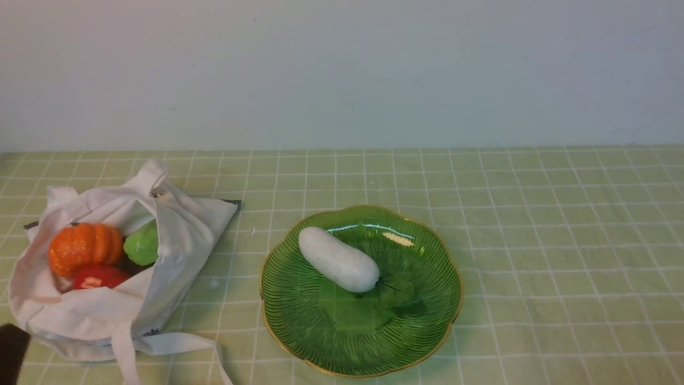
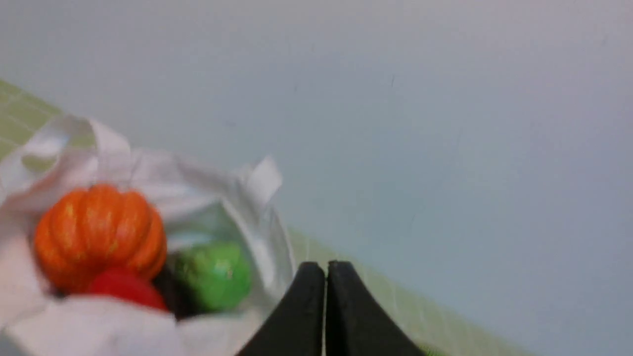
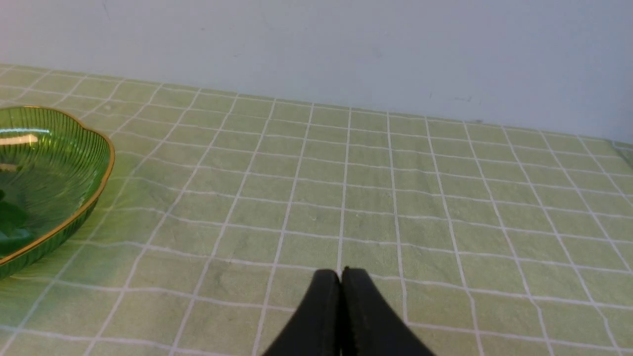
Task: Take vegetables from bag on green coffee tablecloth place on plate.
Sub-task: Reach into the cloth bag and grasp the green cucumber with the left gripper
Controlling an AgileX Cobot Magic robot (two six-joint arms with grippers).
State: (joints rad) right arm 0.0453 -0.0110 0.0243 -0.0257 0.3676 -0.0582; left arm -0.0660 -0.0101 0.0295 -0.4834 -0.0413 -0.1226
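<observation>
Left claw (image 2: 325,268): hanging shut, gripping nothing, hovering close by the open mouth of the bag (image 1: 179,235); left wrist view blurring, so impossible to tell whether touching the cloth. Right claw (image 3: 340,273): likewise pressing closed and empty, hovering low over bare green tablecloth (image 1: 534,240), well apart from the plate (image 1: 350,334). Bag: lying slumped on the tablecloth at the robot's left, gaping open, trailing a strap handle toward the near edge. Showing through the opening: orange pumpkin (image 1: 84,247), sitting toward the left; light green gourd (image 1: 142,245), nestling just beside it on the right; red tomato (image 1: 99,278), tucking in at the near side, touching the pumpkin. Plate: resting near the centre, beside the bag, not touching it. White gourd (image 1: 338,259): lying on the plate, slanting across its far-left part. Pale wall (image 1: 342,69): closing off the far side.
</observation>
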